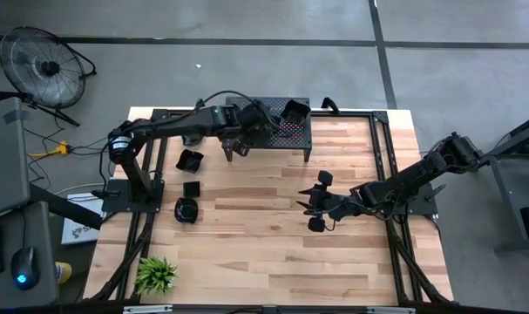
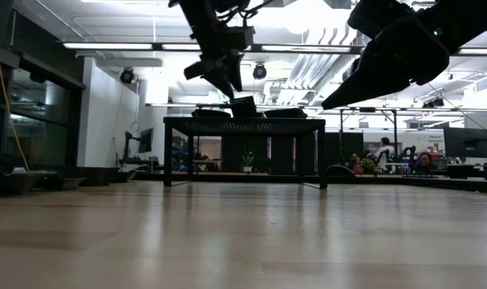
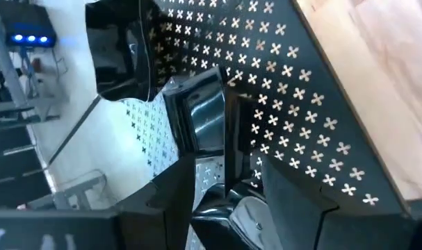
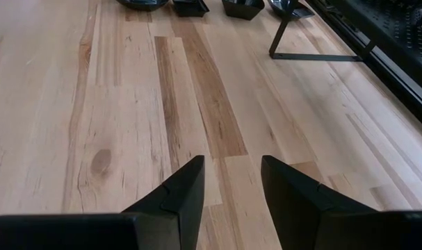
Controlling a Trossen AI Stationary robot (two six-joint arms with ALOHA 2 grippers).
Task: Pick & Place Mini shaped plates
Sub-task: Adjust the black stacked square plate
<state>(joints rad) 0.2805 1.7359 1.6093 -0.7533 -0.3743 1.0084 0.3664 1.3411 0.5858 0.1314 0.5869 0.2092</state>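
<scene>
My left gripper point(image 1: 254, 126) point(image 2: 227, 84) point(image 3: 228, 201) hangs over the black perforated stand point(image 1: 290, 139) point(image 3: 315, 132), part open above a glossy black square mini plate point(image 3: 204, 118) point(image 2: 245, 106). Another mini plate point(image 1: 295, 112) point(image 3: 120, 48) lies on the stand's top. Four more plates point(image 1: 189, 160) point(image 1: 191, 188) point(image 1: 186, 209) rest on the wooden table to the stand's left, and they also show at the far end of the right wrist view point(image 4: 242, 7). My right gripper point(image 1: 306, 208) point(image 4: 231, 163) hovers open above bare wood, near the table's middle. My left gripper holds its two fingers point(image 3: 176, 201) apart, at the square plate's near end point(image 3: 235, 219). The fingers slant down from above the stand. The plate sits tilted, with its far edge point(image 2: 243, 116) down at the stand's top.
The stand's legs point(image 4: 283, 35) stand on the table's far middle. A small green plant point(image 1: 155, 275) sits at the near left corner. Black frame rails point(image 1: 382, 166) run along the table's sides. Bare wood point(image 1: 264, 253) lies across the near half.
</scene>
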